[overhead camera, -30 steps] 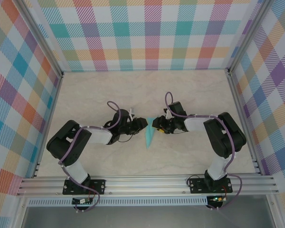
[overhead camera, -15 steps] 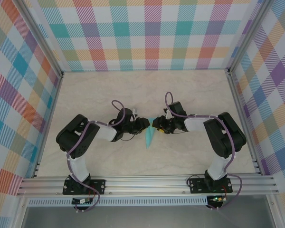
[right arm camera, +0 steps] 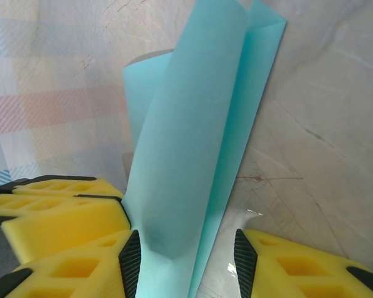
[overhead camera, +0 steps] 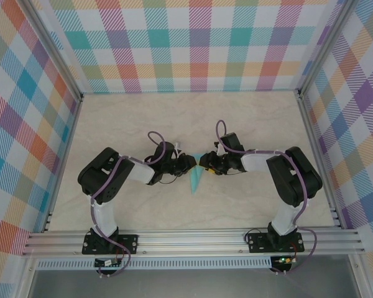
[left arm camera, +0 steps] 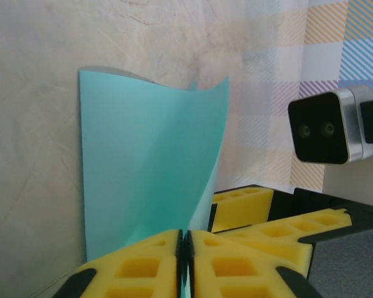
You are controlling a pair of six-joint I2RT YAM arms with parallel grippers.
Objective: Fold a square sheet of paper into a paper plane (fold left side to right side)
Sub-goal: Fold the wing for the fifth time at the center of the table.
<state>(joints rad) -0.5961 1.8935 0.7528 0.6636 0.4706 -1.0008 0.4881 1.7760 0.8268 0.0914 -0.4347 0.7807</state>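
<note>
The square sheet of paper, light turquoise, is folded into a slim pointed paper plane [overhead camera: 196, 180] lying mid-table with its tip toward me. Both grippers meet at its far end. My left gripper [overhead camera: 190, 162] is shut on the paper plane: in the left wrist view a thin paper edge sits between the closed yellow fingers [left arm camera: 143, 267], and the lifted flap [left arm camera: 143, 167] curls up ahead of my left gripper [left arm camera: 184, 248]. My right gripper [overhead camera: 203, 162] stands open. In the right wrist view the raised flaps [right arm camera: 199, 124] stand between the jaws of my right gripper [right arm camera: 188, 264], against the left pad.
Plaid walls [overhead camera: 199, 43] close in the pale marbled table [overhead camera: 255, 118] on three sides. An aluminium rail [overhead camera: 193, 239] runs along the near edge, carrying both arm bases. The right wrist's camera [left arm camera: 323, 127] faces my left gripper at close range.
My left arm has reached right to the paper's far end, and its gripper has closed on the paper. The right arm and gripper have held still.
</note>
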